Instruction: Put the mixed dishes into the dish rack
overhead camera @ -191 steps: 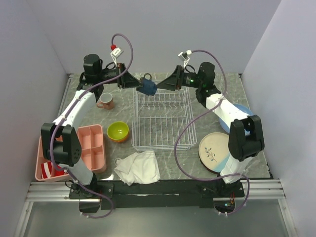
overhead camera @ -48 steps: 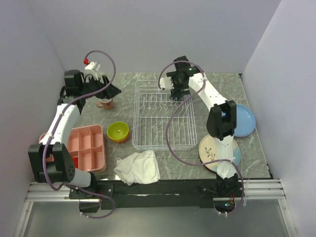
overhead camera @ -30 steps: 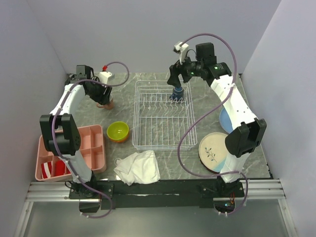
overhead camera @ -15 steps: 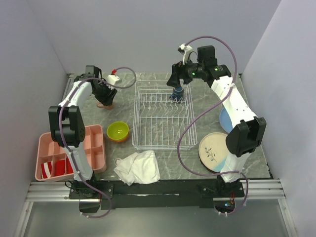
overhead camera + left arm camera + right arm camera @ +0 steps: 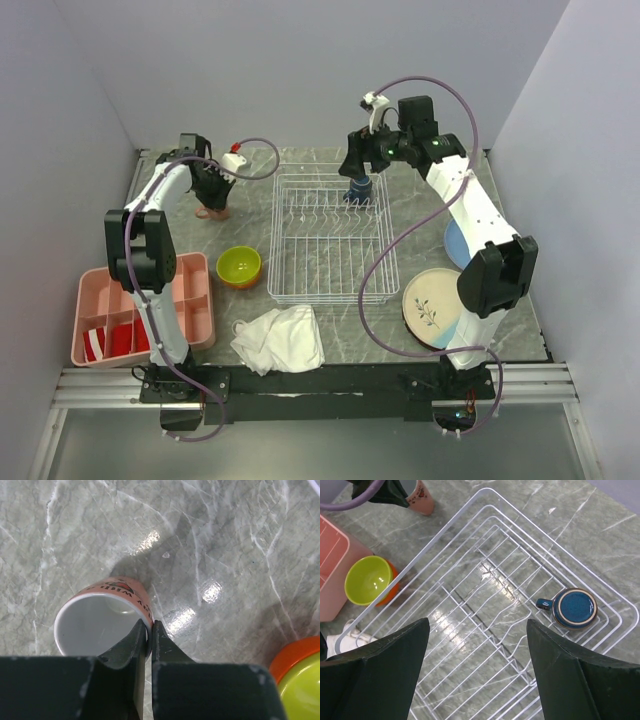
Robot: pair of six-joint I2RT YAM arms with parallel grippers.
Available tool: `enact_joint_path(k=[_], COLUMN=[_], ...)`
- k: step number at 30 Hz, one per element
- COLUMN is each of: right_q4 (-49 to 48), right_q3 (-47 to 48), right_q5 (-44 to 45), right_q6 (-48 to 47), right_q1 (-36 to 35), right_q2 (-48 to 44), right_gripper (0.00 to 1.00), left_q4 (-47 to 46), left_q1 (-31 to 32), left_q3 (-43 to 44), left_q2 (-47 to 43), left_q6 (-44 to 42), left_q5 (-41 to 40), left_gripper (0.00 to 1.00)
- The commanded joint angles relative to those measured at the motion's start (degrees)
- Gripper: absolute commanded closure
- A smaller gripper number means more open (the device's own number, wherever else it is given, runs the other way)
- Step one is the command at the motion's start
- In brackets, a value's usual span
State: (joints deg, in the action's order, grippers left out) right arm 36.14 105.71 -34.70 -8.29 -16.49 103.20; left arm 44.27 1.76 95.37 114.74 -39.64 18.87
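Dish rack (image 5: pixel 330 240): white wire basket mid-surface, only the small dark-blue mug (image 5: pixel 575 608) in it, upside down in the far right corner.
Right pincer (image 5: pixel 358 172): hangs above that corner, fingers spread wide, holding nothing.
Left pincer (image 5: pixel 149 635): fingers nearly together, pinching the rim wall of the small pink mug (image 5: pixel 102 619), one finger inside, one outside.
Pink mug location: upright on the surface (image 5: pixel 225 545), far left, well apart from the rack.
Step in hand: looks like the pink mug pickup; grip set, mug not yet lifted.
Next move: lift straight up, carry right over the rack's left wall, set down between prongs. Rim pinch is thin, so the mug may swing or slip.
Still out: lime-green bowl (image 5: pixel 240 265) nested in the orange bowl (image 5: pixel 295 655), large cream-and-blue plate (image 5: pixel 432 306), light-blue plate (image 5: pixel 453 243) mostly hidden by the right arm.
Lavender plate: can't see it.
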Motion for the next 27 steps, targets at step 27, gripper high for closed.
enact_joint_path(k=[27], right_q4=[-53.98], right_q3=[-18.52], right_q5=[-30.42], right_q6=[46.27], right_q1=[0.32], right_q2=[1.04], right_gripper=[0.00], left_q4=[-31.09], left_q1=[1.05], left_q3=[3.15], left_q2=[-7.86], left_q6=[71.36], left_q5=[76.66], left_gripper=[0.99])
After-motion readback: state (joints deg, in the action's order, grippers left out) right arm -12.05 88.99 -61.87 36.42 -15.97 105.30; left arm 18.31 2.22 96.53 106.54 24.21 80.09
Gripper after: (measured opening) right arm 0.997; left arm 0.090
